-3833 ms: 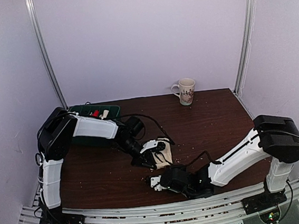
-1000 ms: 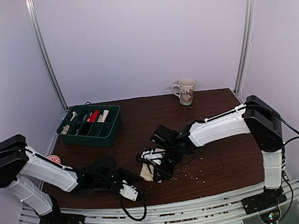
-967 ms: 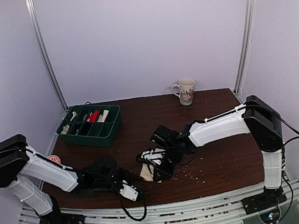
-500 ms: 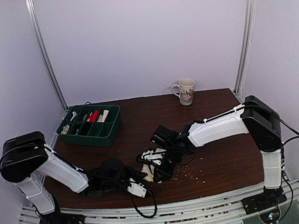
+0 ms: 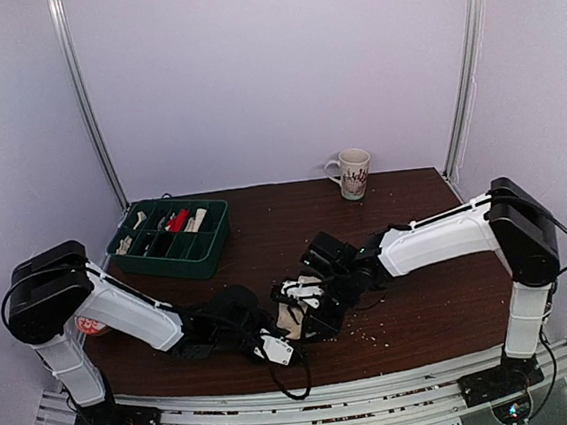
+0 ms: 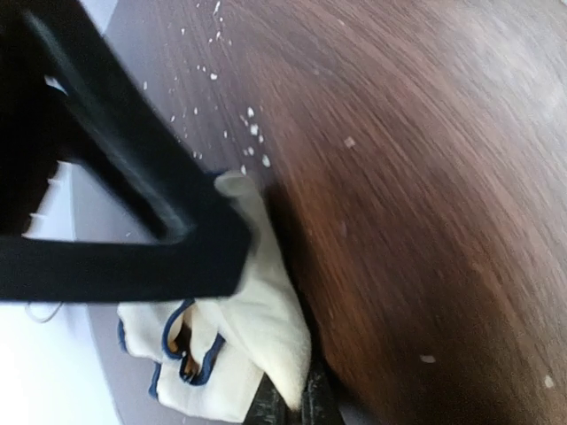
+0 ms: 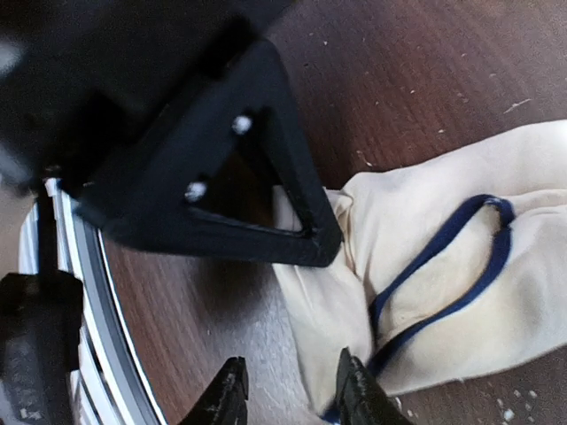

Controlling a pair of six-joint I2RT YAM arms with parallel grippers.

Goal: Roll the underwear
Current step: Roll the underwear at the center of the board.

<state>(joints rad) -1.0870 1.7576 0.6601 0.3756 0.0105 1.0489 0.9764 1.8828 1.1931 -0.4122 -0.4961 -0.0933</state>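
Note:
The underwear point(image 5: 290, 320) is a crumpled cream cloth with blue trim, lying on the dark wooden table between my two arms. My left gripper point(image 5: 276, 344) reaches in from the near left. In the left wrist view, this gripper point(image 6: 290, 409) is shut on the underwear point(image 6: 257, 310), pinching a pointed corner. My right gripper point(image 5: 315, 314) comes from the right and hovers low over the cloth. In the right wrist view, the right gripper point(image 7: 291, 398) is open. One of its fingertips point(image 7: 354, 394) rests against the edge of the underwear point(image 7: 425, 239), and bare table shows in the gap.
A green compartment tray point(image 5: 207, 248) with small items sits at the back left, and a mug point(image 5: 352, 173) stands at the back. Pale crumbs point(image 5: 371, 337) are scattered on the table. A reddish object point(image 5: 91, 324) lies by the left arm. Metal rails point(image 5: 312, 401) run along the near edge.
My left arm slid right along the near edge to the underwear and shut on its corner. My right gripper, shut a second ago, has opened and shifted slightly right.

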